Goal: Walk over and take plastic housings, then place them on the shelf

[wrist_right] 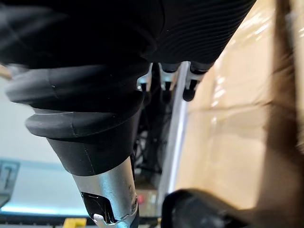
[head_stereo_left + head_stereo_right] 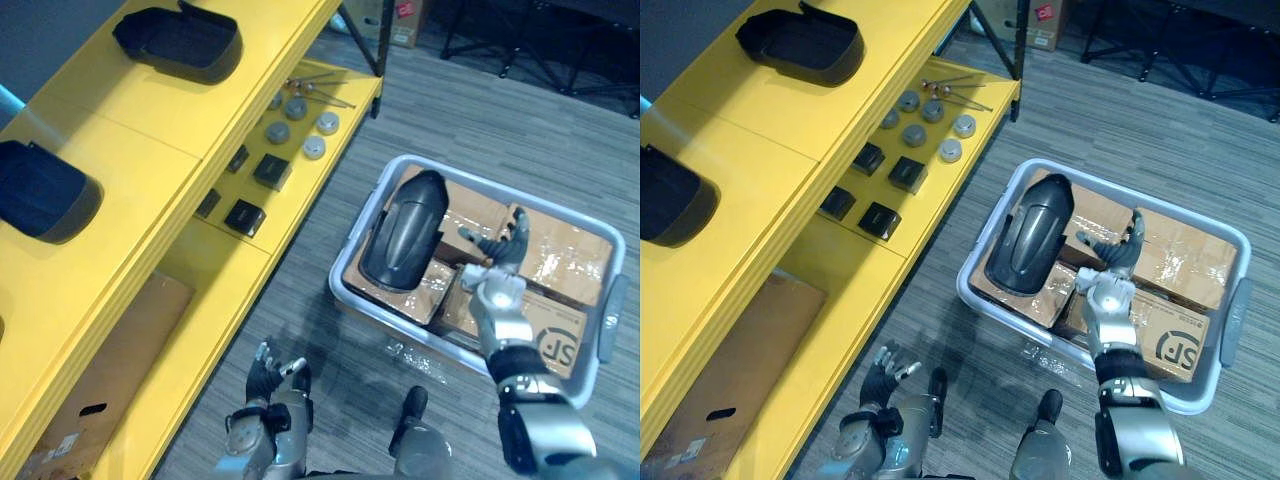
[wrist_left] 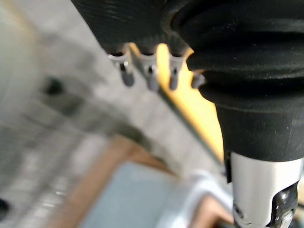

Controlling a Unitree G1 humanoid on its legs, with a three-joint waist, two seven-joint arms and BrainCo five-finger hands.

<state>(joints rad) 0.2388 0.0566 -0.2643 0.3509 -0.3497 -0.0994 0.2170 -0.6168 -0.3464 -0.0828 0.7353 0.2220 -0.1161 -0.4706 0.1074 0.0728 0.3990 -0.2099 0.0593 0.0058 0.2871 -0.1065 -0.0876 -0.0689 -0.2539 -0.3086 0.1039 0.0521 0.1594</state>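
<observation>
- Silver left hand [image 2: 268, 385], fingers loosely spread and empty, hangs low, well left of the crate [image 2: 480, 178].
- Right hand [image 2: 497, 275], fingers splayed and holding nothing, hovers over the crate's cardboard boxes [image 2: 560, 250]; it is the nearer hand.
- Housing [image 2: 403, 232] lies on the boxes in the crate's left half, just left of that hand, long axis running away from the robot: glossy black, domed, tapered.
- Left of the crate, the yellow shelf [image 2: 150, 170] already bears two dark housings [image 2: 180, 42] [image 2: 40, 190].

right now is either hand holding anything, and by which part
Nothing is held. The right hand is open, fingers spread, over the boxes beside the black housing. The left hand hangs open, low by the yellow shelf.
</observation>
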